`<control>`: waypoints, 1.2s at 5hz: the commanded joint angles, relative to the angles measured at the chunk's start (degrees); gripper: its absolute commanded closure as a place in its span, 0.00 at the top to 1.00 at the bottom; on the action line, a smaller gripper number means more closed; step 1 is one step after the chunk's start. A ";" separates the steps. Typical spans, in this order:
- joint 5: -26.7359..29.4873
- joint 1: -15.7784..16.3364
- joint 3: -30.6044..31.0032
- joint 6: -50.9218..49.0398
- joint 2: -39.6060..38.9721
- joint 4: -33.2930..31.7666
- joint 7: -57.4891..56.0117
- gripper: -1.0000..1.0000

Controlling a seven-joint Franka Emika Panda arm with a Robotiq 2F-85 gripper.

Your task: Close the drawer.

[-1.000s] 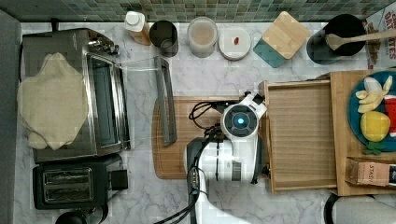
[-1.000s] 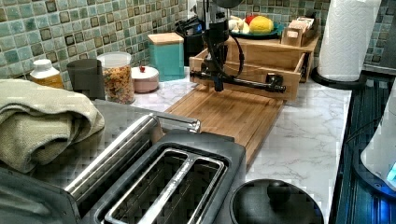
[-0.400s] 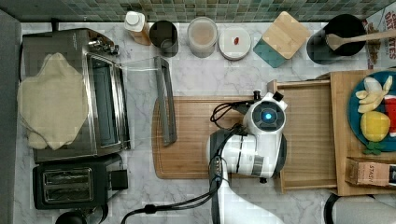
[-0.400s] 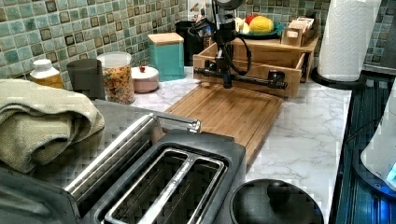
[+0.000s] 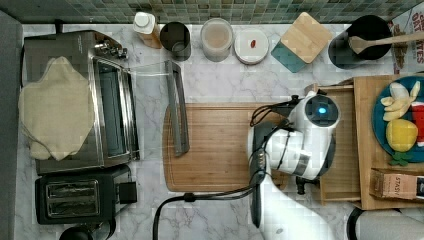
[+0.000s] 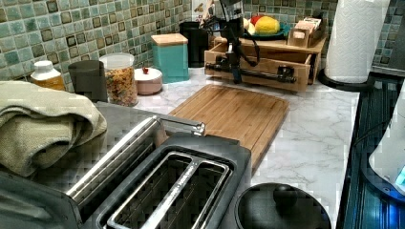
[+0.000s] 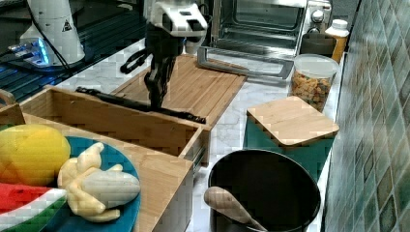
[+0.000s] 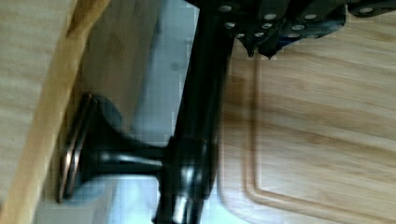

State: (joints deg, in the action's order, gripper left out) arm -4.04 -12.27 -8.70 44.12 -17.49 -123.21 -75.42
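Observation:
The drawer [image 5: 345, 170] is a light-wood tray sticking partly out of the wooden box unit [image 5: 367, 145], and its inside shows in the right view [image 7: 96, 113]. A black bar handle [image 6: 258, 74] [image 7: 140, 104] [image 8: 196, 116] runs along the drawer front. My gripper [image 6: 234, 76] [image 7: 157, 102] [image 8: 262, 46] hangs down at that handle, shut, with its tips against the bar's side that faces the cutting board. In the top view my wrist covers the handle.
The cutting board [image 5: 215, 147] lies in front of the drawer. A toaster oven [image 5: 100, 100] with its door down and a toaster [image 5: 75, 200] stand beyond it. A teal canister [image 5: 302, 37], a black pot [image 5: 360, 47] and jars line the wall. A fruit plate [image 5: 400, 125] tops the box.
My arm has moved toward the top view's right with the handle, and the drawer has slid further into the box unit.

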 commanded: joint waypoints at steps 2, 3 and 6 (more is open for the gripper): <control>-7.63 -6.42 -13.66 11.37 4.54 6.80 6.09 0.00; -7.73 -6.63 -13.42 11.38 4.56 6.81 6.12 0.00; -7.12 -5.20 -14.90 11.43 4.42 6.80 5.73 0.00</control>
State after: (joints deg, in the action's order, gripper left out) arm -9.20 -13.16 -16.95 53.38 -18.24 -121.64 -73.13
